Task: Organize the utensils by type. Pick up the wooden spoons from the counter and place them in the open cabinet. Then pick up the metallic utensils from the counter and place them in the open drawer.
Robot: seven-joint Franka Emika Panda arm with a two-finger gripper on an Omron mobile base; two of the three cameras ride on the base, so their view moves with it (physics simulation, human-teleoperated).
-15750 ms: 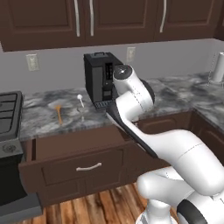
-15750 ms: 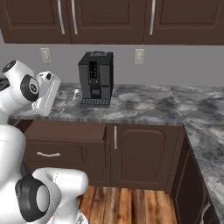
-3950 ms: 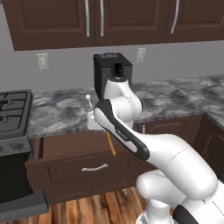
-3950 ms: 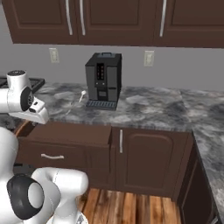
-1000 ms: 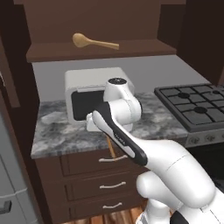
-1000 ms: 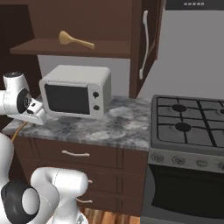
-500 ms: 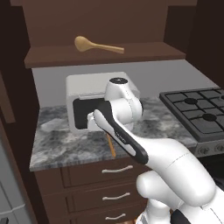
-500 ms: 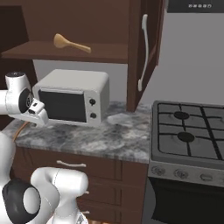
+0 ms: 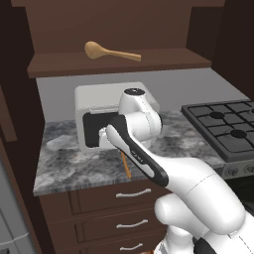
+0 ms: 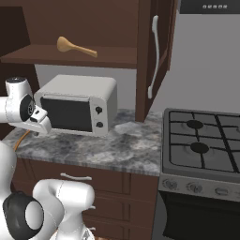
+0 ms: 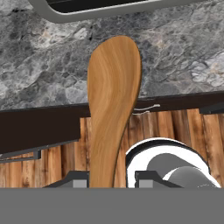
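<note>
My gripper [image 11: 109, 180] is shut on the handle of a large orange-tan wooden spoon [image 11: 113, 100], whose bowl points away from the hand over the marbled counter [image 11: 39, 74]. The same spoon [image 9: 125, 166] pokes down below the hand in the left base view. The gripper [image 10: 39, 124] hovers in front of the microwave. A second wooden spoon [image 9: 109, 52] [image 10: 75, 47] lies on the shelf of the open cabinet [image 9: 163, 62] [image 10: 28, 55] above. The metallic utensils and the open drawer are out of view.
A white microwave [image 9: 96, 94] [image 10: 77, 105] stands on the counter [image 9: 69, 166] [image 10: 108, 150] under the shelf. A black gas stovetop [image 9: 223, 126] [image 10: 206, 140] lies to the right. The cabinet's open door [image 10: 154, 51] hangs between them. Shut drawers [image 9: 129, 193] sit below.
The whole picture has shifted as the base drove closer to the microwave and cabinet. The wooden spoon stays gripped in the hand.
</note>
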